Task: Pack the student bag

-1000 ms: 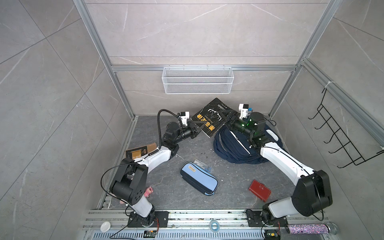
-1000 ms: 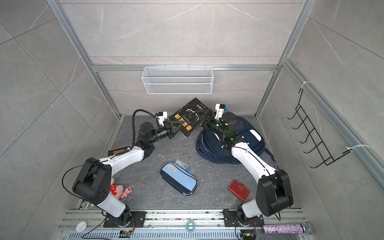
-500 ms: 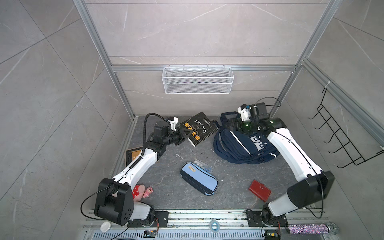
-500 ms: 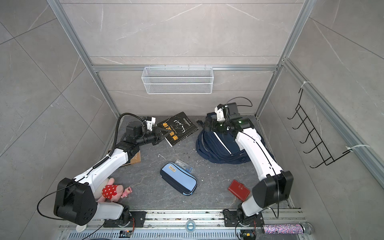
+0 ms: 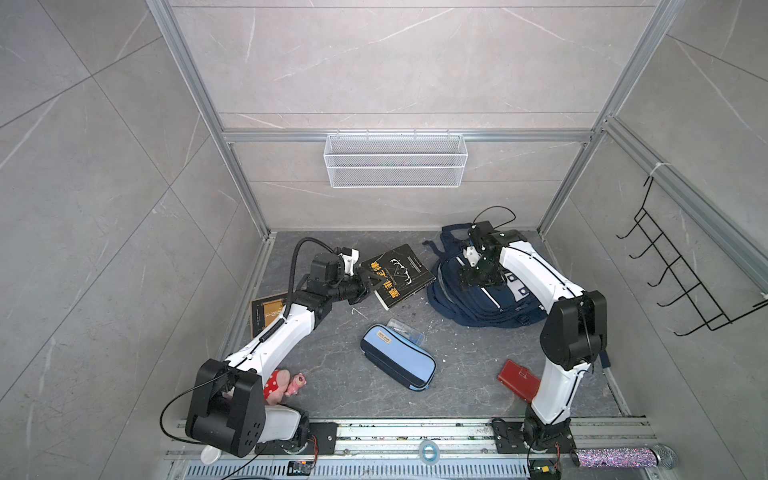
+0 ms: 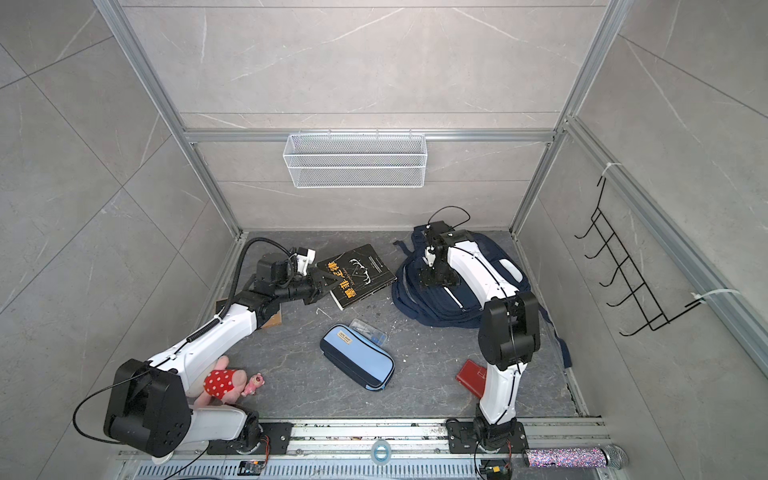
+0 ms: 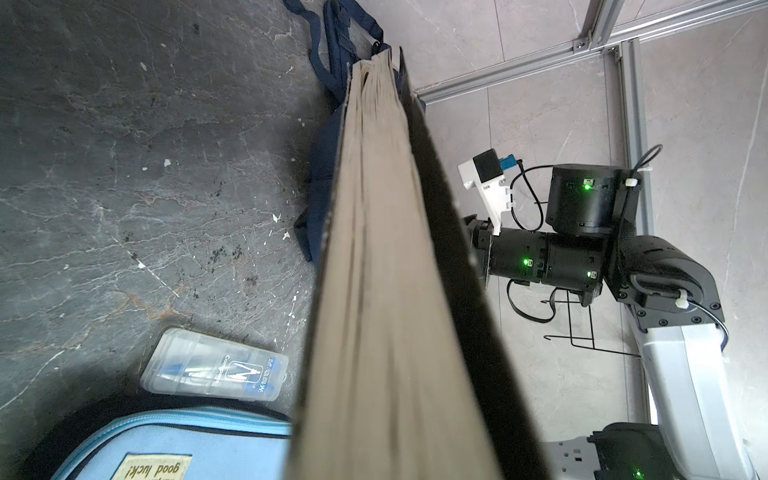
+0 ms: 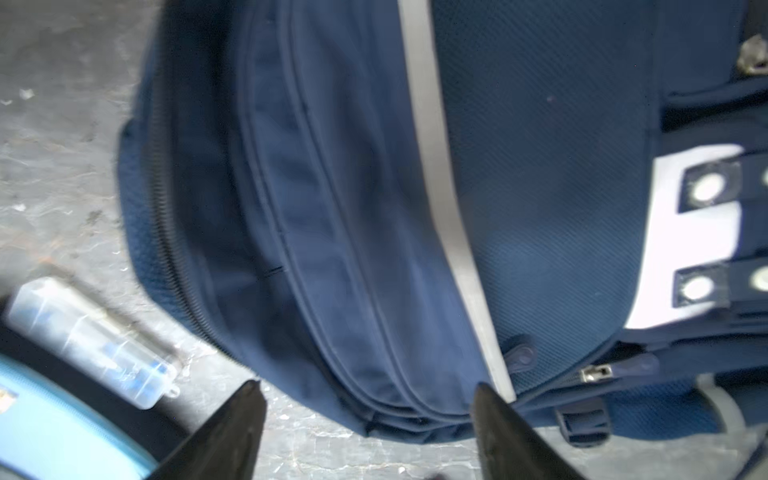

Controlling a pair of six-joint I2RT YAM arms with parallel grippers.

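At back right, student bag (image 5: 469, 309), diagonal lengthwise.

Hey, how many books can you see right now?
2. One black book gripped in the left gripper, beside the student bag; one brown book by the left wall, partly under that arm. The flat red item might be a notebook; cannot tell.
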